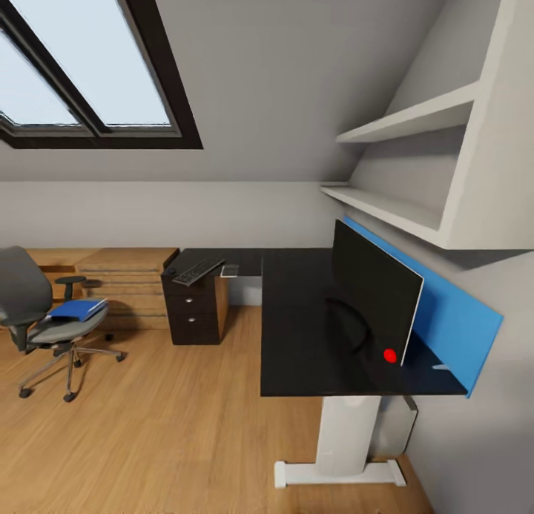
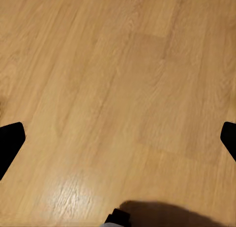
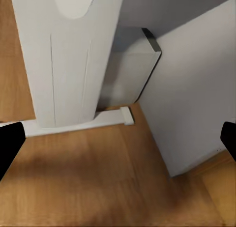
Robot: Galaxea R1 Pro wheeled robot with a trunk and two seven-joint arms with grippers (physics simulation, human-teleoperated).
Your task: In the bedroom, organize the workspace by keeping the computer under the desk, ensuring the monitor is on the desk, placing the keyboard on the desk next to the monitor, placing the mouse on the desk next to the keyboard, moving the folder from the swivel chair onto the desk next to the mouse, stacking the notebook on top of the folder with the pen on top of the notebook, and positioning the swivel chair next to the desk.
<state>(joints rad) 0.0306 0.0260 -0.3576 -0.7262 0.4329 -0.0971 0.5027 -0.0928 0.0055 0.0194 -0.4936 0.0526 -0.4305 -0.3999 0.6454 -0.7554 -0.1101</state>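
The black L-shaped desk (image 1: 297, 328) fills the right of the head view. The monitor (image 1: 374, 295) stands on it near the wall, and the grey computer (image 1: 394, 423) sits on the floor under it. The keyboard (image 1: 198, 271) lies at the desk's far left end, with a small dark mouse (image 1: 169, 272) beside it and a flat grey notebook (image 1: 230, 270) on its other side. I cannot make out the pen. The swivel chair (image 1: 33, 306) stands away to the left with the blue folder (image 1: 78, 309) on its seat. My left gripper (image 2: 118, 141) hangs open over bare floor. My right gripper (image 3: 118, 141) is open, facing the computer (image 3: 130, 72).
A wooden chest (image 1: 126, 280) sits against the far wall between chair and desk. The desk's drawer unit (image 1: 191, 310) and white leg (image 1: 345, 436) stand on the wood floor. A blue panel (image 1: 456, 310) backs the desk, with white shelves (image 1: 400, 121) above. Open floor lies between me and the chair.
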